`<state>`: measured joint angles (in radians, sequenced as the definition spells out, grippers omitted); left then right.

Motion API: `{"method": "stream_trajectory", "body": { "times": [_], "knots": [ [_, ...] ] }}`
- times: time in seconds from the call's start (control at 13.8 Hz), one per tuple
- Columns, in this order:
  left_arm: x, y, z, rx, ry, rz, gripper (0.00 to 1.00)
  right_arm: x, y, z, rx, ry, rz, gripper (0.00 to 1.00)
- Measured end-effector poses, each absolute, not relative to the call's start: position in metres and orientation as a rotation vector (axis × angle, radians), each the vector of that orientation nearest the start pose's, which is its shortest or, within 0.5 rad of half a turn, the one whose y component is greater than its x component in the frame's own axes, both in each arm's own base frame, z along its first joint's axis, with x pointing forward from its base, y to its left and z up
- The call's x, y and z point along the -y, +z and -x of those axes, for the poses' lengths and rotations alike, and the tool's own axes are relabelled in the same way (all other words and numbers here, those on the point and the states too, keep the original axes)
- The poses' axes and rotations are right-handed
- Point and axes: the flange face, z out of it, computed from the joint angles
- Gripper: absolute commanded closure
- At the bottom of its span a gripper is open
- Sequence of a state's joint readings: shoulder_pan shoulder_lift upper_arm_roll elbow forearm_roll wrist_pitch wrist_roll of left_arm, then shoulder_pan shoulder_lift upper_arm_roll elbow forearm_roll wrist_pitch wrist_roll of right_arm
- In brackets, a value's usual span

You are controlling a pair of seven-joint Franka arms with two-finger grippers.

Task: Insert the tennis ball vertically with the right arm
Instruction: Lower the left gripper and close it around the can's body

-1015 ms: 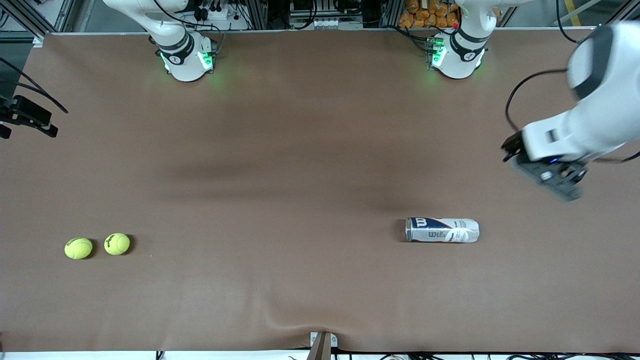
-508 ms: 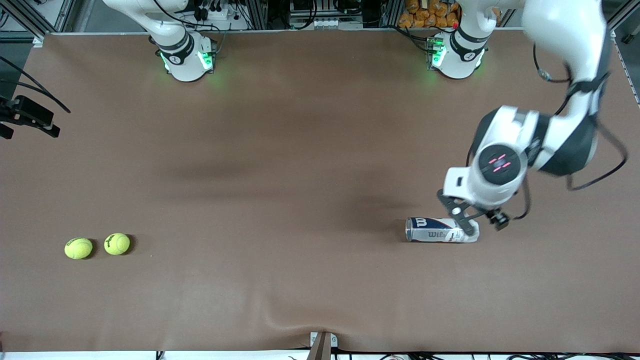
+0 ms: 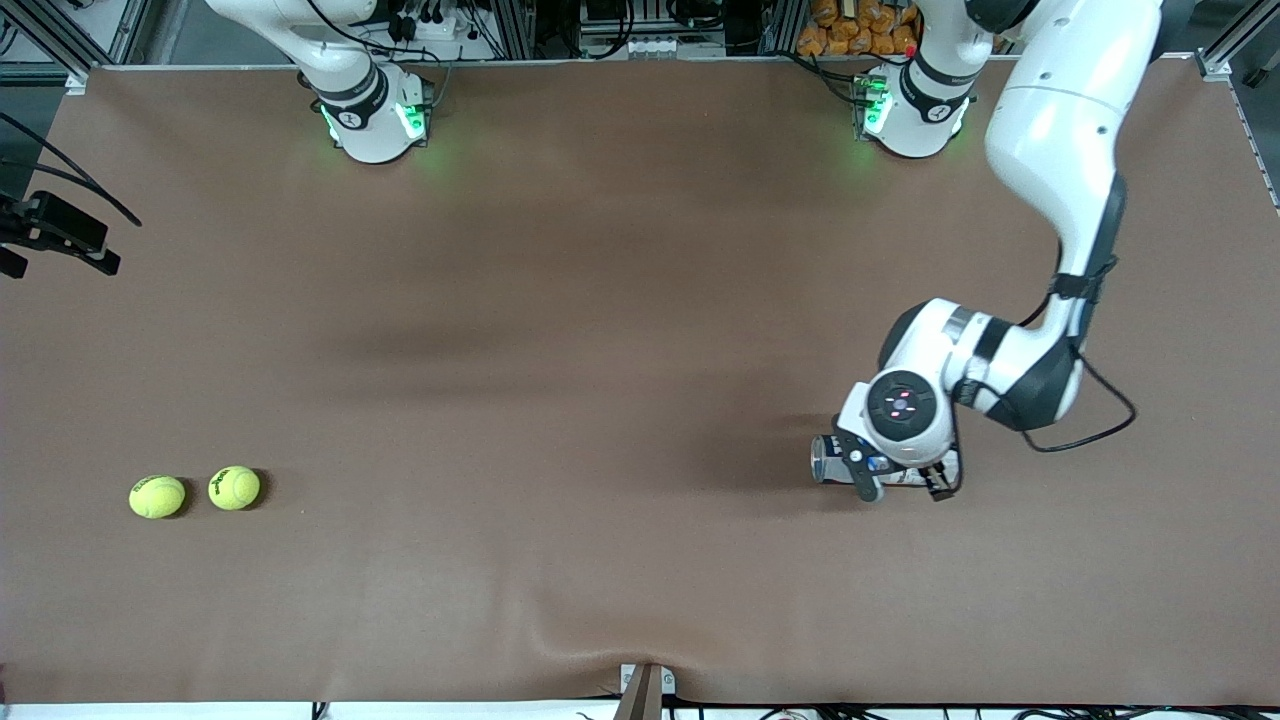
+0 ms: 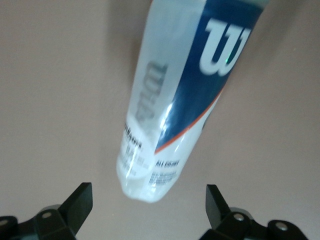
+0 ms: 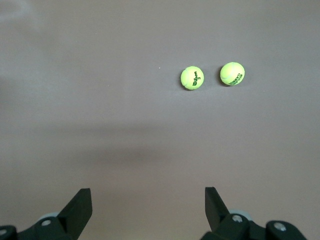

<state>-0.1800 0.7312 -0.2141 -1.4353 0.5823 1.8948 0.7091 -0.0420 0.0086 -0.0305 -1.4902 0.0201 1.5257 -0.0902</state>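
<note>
The left tool (image 3: 898, 488) hangs wide open over the lying tennis ball can (image 3: 830, 459), the right tool (image 5: 148, 212), open and empty, waits far from the two tennis balls (image 3: 234, 487) near the right arm's end, and the can could roll away if pinched off-center.

Two white robot arms with black joint bands rose from round bases (image 3: 372, 120) lit by green lights. A black cable (image 3: 1090, 425) looped from the left arm, whose wrist cap (image 3: 900, 400) showed red marks.
</note>
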Motion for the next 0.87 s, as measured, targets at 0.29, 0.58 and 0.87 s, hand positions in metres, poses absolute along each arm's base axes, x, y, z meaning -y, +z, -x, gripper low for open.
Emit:
{"method": "stream_trajectory", "body": {
  "times": [0.29,0.58,0.87],
  "knots": [
    [0.226,0.234,-0.663,-1.753,0.449,2.076,0.00,0.038,0.654,-0.552,0.029,-0.045,3.124,0.00],
    [0.241,0.204,-0.655,-1.787,0.494,1.996,0.00,0.056,0.655,-0.558,-0.021,-0.129,3.127,0.00],
    [0.240,0.193,-0.657,-1.781,0.493,1.950,0.00,0.052,0.634,-0.579,-0.008,-0.170,3.126,0.00]
  ]
}}
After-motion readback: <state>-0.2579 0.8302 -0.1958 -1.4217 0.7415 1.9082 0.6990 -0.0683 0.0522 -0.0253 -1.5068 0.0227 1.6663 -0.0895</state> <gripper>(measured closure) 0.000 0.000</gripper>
